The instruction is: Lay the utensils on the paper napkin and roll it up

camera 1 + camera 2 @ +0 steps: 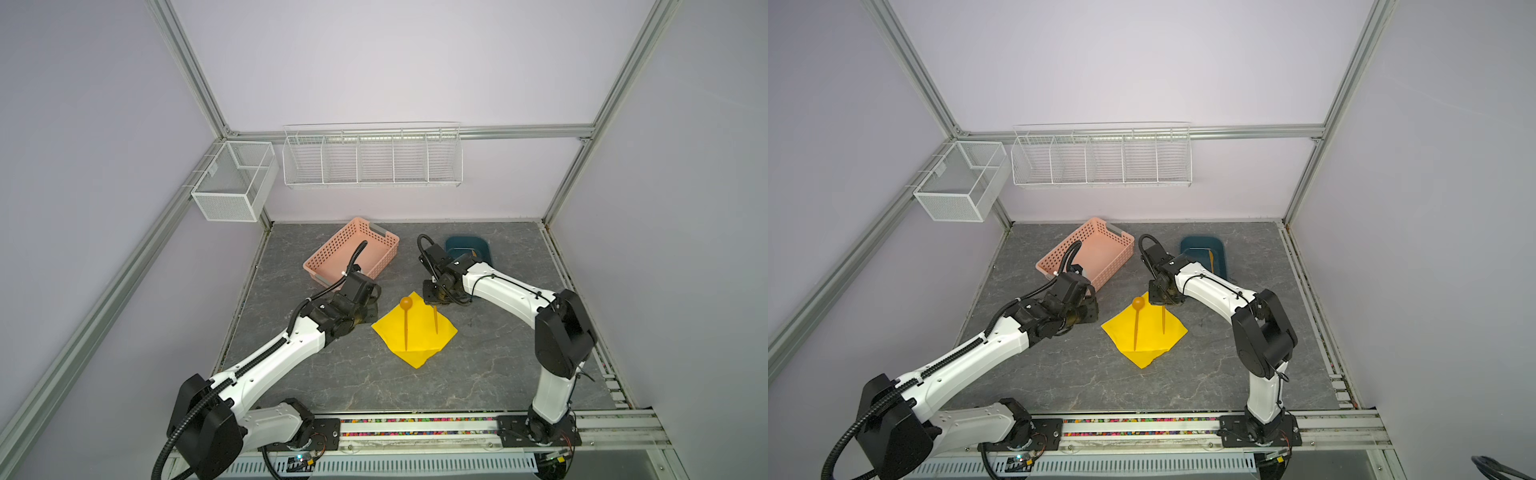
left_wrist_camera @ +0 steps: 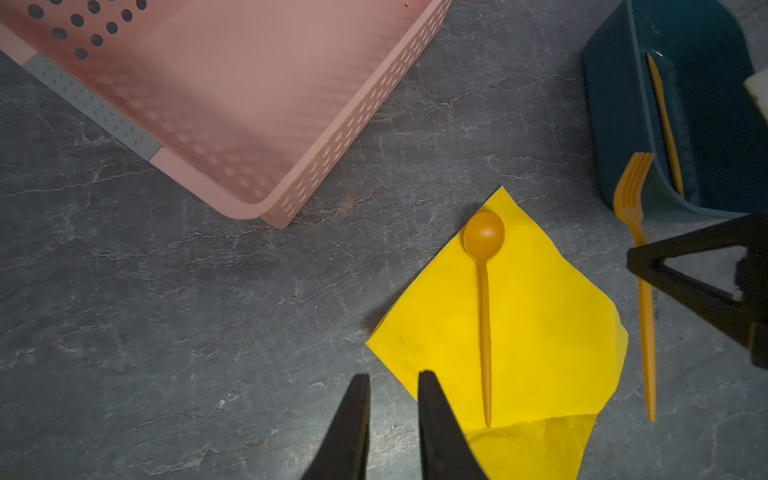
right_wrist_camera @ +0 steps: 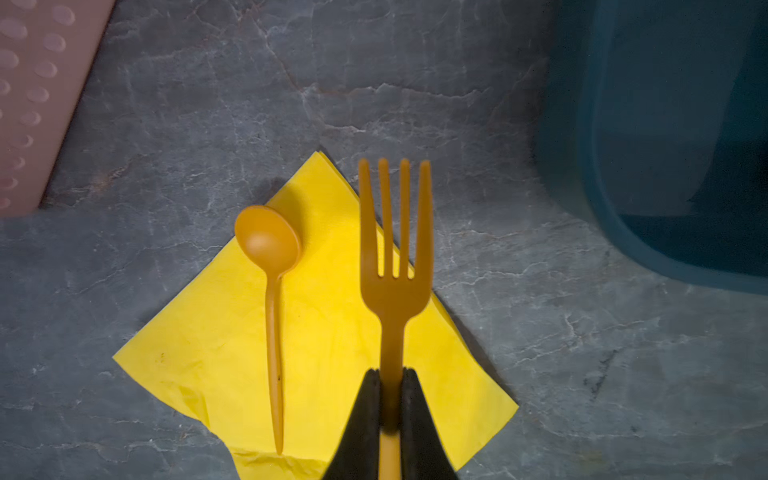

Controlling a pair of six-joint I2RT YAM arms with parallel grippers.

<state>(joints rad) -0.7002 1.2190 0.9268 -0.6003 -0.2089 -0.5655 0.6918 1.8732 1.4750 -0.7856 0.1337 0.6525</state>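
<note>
The grey desk (image 1: 332,374) carries a pink basket (image 2: 365,112) and a blue tub (image 2: 611,124) at the back, with the yellow napkin (image 3: 208,365) spread as a diamond near the middle. One corner of the napkin is folded over. It looks thin, soft and very light, so it would likely slide or crumple if dragged; pinching a corner or edge seems the safest hold.

The left hand (image 2: 395,376) hovers by the napkin's edge, its jaws slightly parted and empty. The right hand (image 3: 391,376) is clamped on the fork (image 3: 392,299) at its narrow handle, holding it over the napkin alongside the spoon (image 3: 272,332), which lies on the paper. The knife (image 2: 665,120) rests in the tub. These pieces seem stiff, light and smooth, best gripped across the handle.
</note>
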